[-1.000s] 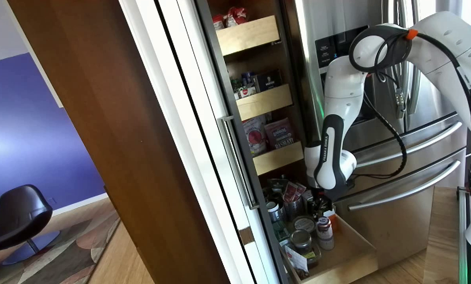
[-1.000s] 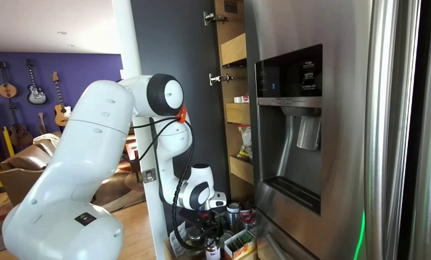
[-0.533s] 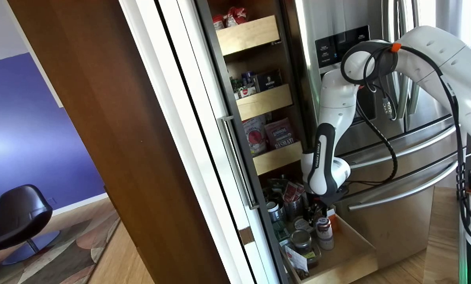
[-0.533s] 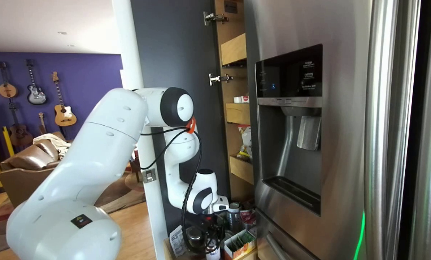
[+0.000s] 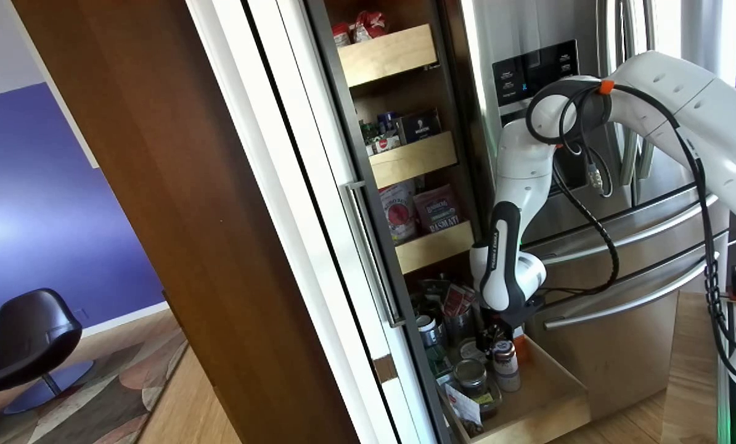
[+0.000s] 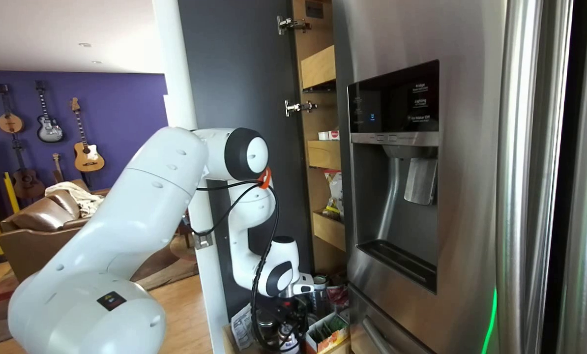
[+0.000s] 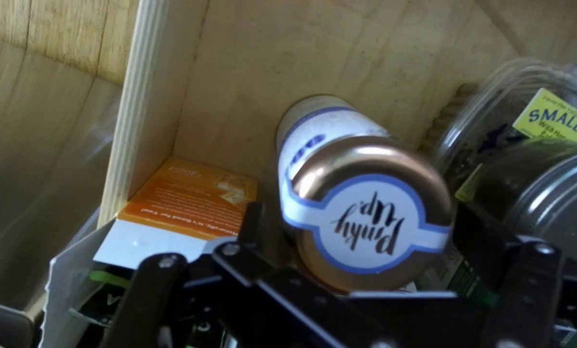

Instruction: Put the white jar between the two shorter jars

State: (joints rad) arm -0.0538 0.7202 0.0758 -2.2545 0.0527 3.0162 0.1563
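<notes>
The arm (image 5: 524, 166) has lowered, downturned end effector (image 7: 362, 215) straddling the white jar (image 5: 507, 369).

White arm (image 6: 146, 211), orange strap (image 6: 265, 178), black cable (image 5: 616, 258), black screw-studded fingers (image 7: 252, 226).

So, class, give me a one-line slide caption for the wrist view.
Open gripper framing the copper-lidded white jar, an orange box nearby in the wooden drawer.

In an exterior view, black chair (image 5: 32, 336) at eight o'clock, purple wall (image 5: 66, 203) at nine, in an exterior view, tan guitar (image 6: 84, 160) at nine, steel fridge (image 6: 470, 172) at three, open box (image 6: 333, 341) at six
</notes>
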